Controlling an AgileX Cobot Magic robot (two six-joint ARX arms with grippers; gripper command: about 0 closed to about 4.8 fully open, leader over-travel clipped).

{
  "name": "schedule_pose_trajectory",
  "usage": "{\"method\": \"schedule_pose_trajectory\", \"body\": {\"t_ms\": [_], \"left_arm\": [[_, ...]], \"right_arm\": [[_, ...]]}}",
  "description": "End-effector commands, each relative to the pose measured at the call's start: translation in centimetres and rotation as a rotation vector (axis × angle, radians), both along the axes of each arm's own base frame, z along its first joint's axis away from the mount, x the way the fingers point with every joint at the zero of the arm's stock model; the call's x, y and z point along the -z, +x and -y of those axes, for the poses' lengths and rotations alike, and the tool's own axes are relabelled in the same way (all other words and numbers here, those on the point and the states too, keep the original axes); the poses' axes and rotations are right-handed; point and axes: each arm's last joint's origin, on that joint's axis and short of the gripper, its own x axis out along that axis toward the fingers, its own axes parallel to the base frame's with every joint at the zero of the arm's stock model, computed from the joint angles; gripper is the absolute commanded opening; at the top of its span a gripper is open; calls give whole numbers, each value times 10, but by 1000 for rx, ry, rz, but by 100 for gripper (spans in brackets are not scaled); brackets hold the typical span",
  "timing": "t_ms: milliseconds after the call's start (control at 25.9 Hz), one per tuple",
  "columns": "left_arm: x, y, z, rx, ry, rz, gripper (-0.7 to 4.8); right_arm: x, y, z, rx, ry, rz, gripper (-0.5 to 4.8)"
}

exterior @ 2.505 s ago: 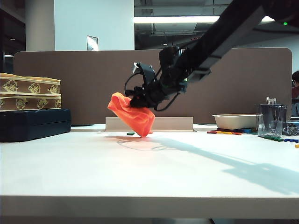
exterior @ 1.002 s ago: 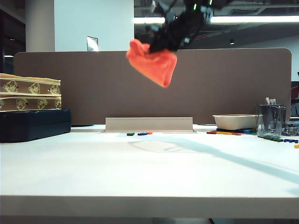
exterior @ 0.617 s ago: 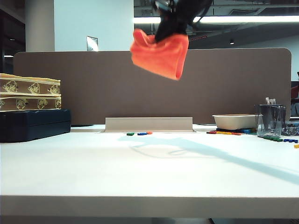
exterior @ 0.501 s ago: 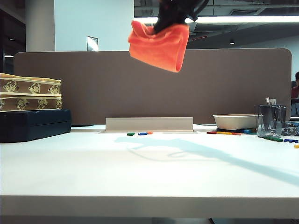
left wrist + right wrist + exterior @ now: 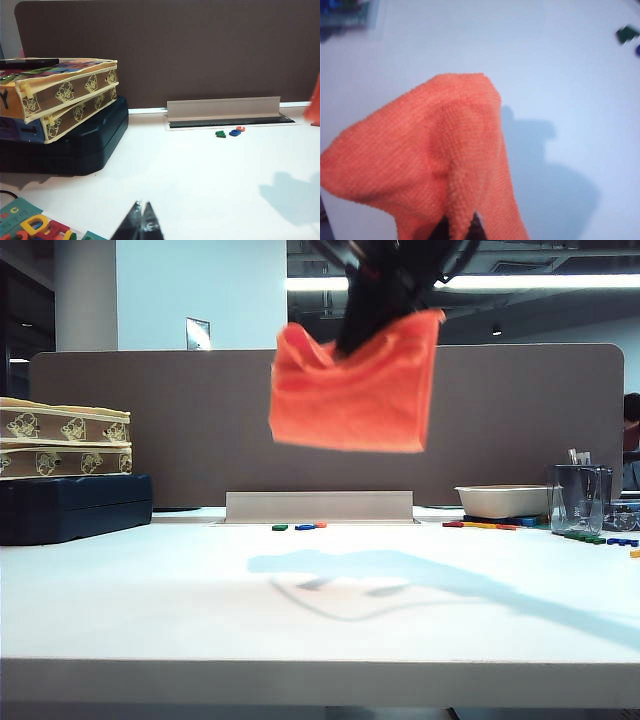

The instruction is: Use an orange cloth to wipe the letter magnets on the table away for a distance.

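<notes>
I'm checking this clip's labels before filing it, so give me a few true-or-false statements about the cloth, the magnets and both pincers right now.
1. The orange cloth hangs in the air above the table, gripped by the right pincer. True.
2. The cloth is lying flat on the letter magnets. False: it is well above them, and only its shadow falls on the table.
3. A green, a blue and an orange magnet lie close together near the grey rail at the back of the table. True.
4. The left pincer holds a corner of the cloth. False: it sits shut and empty, low over the table on the left side.
5. The stacked boxes stand on the right of the exterior view. False: they are on the left.
</notes>
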Motion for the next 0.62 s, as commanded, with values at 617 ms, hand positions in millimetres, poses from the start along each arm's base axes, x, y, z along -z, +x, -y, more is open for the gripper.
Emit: {"method": "schedule_pose_trajectory", "body": {"t_ms": [617], "left_arm": [[-3, -1, 0, 6, -7, 16, -6]], "right_arm": [[86, -9, 3, -38, -90, -147, -2]]}}
